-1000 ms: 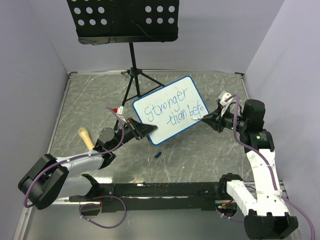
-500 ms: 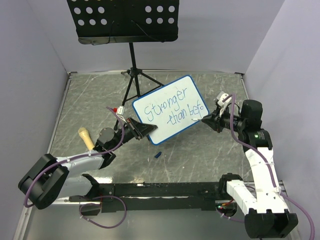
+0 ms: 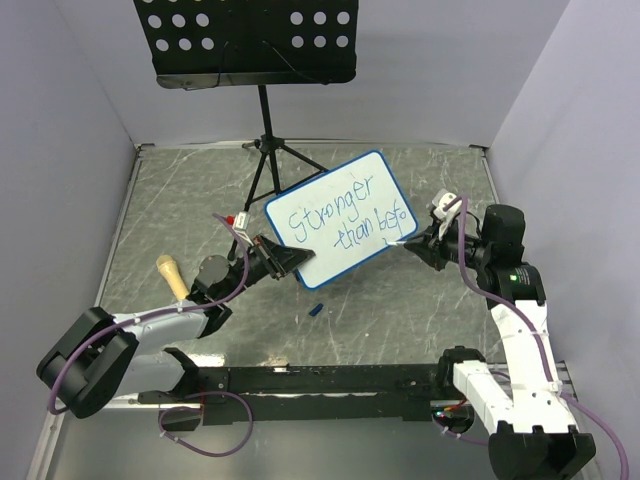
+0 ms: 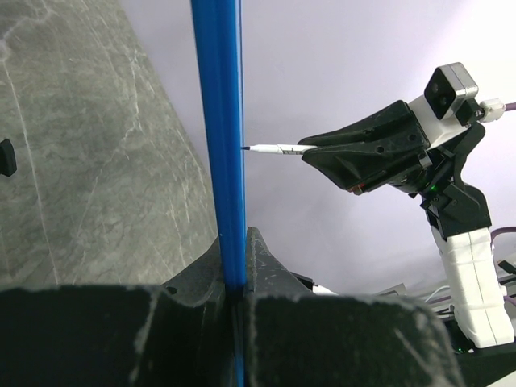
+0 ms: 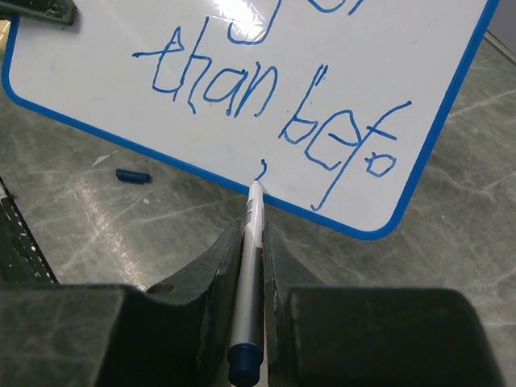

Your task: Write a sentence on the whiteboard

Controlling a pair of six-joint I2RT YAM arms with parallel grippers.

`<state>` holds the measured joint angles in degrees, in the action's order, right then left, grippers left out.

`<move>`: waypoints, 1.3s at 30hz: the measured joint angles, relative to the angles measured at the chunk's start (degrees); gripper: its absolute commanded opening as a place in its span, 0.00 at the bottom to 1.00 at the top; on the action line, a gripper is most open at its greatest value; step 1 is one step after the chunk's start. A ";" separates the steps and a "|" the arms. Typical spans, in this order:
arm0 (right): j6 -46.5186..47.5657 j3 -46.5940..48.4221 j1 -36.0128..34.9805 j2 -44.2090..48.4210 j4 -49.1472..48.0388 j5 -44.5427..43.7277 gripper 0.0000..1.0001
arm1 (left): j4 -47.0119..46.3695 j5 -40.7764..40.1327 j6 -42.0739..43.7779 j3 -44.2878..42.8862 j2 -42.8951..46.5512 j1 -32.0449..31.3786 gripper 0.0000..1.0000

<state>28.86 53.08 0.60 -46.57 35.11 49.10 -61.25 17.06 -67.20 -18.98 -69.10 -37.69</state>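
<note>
Two lines [image 3: 343, 217] on the whiteboard [image 3: 325, 260] read "Stronger than befo".

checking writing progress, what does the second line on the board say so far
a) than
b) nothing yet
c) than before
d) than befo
d: in the right wrist view the last word on the board reads "befo", with only a short new stroke below it; the marker is in the right claw.
</note>
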 measured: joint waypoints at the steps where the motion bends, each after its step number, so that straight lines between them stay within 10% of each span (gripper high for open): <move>1: 0.07 -0.04 0.00 0.00 0.13 0.00 0.00 | 0.00 0.00 0.00 0.00 -0.02 0.00 0.01; 39: -2.80 -0.13 0.31 -0.37 -2.80 -1.42 0.00 | -0.09 -0.04 0.04 0.00 0.02 0.00 0.01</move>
<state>26.06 52.95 0.91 -46.94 32.32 47.68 -61.34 17.02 -67.16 -18.98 -69.08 -37.69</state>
